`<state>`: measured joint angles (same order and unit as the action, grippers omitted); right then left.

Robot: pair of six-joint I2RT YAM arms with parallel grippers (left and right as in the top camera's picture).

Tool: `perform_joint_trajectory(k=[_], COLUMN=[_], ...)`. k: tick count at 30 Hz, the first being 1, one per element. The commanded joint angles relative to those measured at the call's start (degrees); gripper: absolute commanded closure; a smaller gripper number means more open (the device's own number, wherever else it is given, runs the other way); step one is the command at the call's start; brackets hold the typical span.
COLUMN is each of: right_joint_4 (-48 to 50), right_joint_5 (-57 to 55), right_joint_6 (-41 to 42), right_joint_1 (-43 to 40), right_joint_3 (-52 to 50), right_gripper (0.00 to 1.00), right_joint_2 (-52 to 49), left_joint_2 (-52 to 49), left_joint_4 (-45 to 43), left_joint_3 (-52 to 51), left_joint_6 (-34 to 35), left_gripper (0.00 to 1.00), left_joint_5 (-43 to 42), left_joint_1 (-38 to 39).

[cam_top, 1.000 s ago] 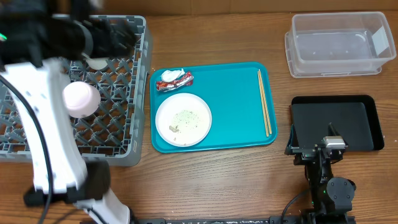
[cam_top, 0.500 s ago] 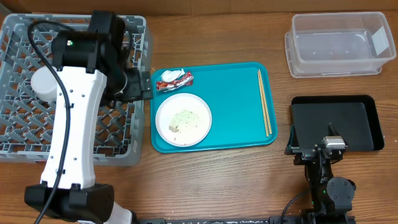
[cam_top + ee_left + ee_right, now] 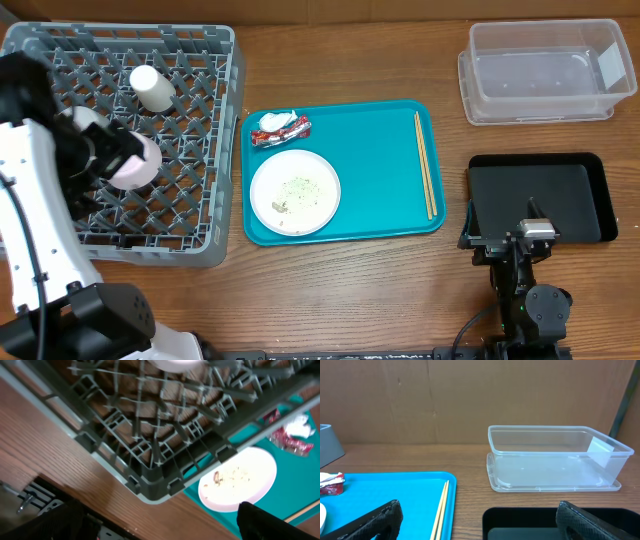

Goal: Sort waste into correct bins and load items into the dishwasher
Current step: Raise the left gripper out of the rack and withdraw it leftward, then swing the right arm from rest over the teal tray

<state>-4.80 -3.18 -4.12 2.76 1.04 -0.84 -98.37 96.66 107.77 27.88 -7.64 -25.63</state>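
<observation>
The rack is set at the far left of the worktop. A cup is seen lying on the rack's grid floor, and a bowl is seen nearer the front, partly covered by the left arm. The left jaws are spread wide with nothing between them. In the left wrist view they are held over the rack's corner and the bare wood beside it.

Just right of the rack lies the teal tray. The plate rests on its left half and is strewn with food bits. The wrapper lies in the tray's far left corner, just beyond the plate, and the wad is pressed against it. The chopsticks are laid side by side along the tray's right edge.

The tub stands at the far right. The black tray lies nearer, slightly apart from the teal tray. The right jaws are likewise released and grasp nothing. They are parked well above the black tray's near edge and pointed towards the tub.
</observation>
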Motion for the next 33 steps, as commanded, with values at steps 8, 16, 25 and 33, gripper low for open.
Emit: perform_joint_trajectory(k=[8,16,25,33], right_joint_4=[0.35,19.19,58.62,46.42], right_joint_5=[0.68,78.07,76.22,41.70], right_joint_6=[-0.20,20.31,56.24,54.12], right_joint_1=[0.39,0.50,1.25,1.14], right_joint_3=[-0.57,-0.57,-0.55,-0.55], right_gripper=[0.00,0.00,0.00,0.00], right_joint_2=[0.68,0.68,0.68,0.68], left_joint_2=[0.24,0.24,0.24,0.24], left_joint_4=[0.15,0.13,0.13,0.13], left_joint_3=[-0.22,-0.22,-0.22,-0.22], left_joint_6=[1.95,1.95,1.95,1.95], left_gripper=[0.00,0.00,0.00,0.00], left_joint_5=[-0.85,-0.85,-0.85,-0.83], left_joint_1=[-3.98,-3.98,-3.98,-3.98])
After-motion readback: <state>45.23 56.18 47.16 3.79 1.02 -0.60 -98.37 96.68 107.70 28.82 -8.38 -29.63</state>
